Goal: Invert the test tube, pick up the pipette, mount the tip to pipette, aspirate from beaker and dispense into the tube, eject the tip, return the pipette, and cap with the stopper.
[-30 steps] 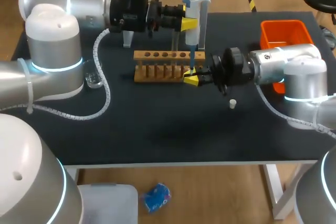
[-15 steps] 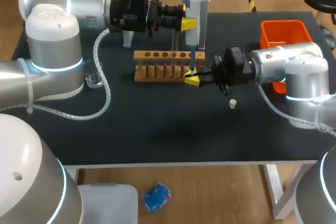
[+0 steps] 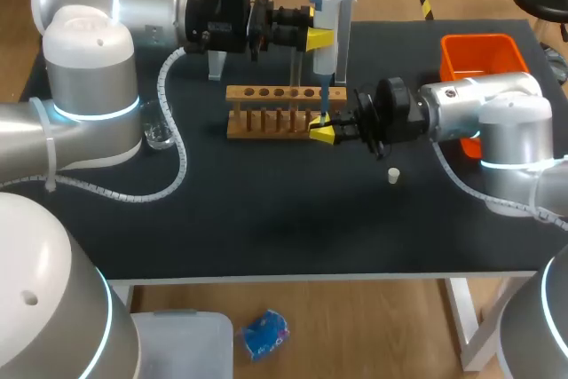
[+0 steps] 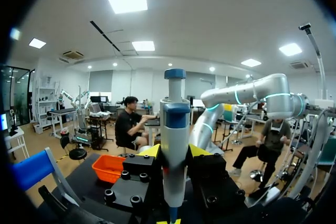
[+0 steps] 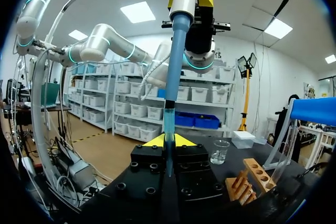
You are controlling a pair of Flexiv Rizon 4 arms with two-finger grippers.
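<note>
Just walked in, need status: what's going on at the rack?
The left gripper holds the pipette upright over the right end of the rack. Its blue end points down into the pipette tip, which the right gripper holds beside the rack. It looks like the tip-mounting step. The stopper lies on the table, not yet on the tube. The beaker stands by the left arm.

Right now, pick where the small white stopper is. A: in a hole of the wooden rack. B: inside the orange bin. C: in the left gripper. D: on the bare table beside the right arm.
D: the stopper lies by itself on the black table, just on the near side of the right arm and outside the orange bin.
</note>
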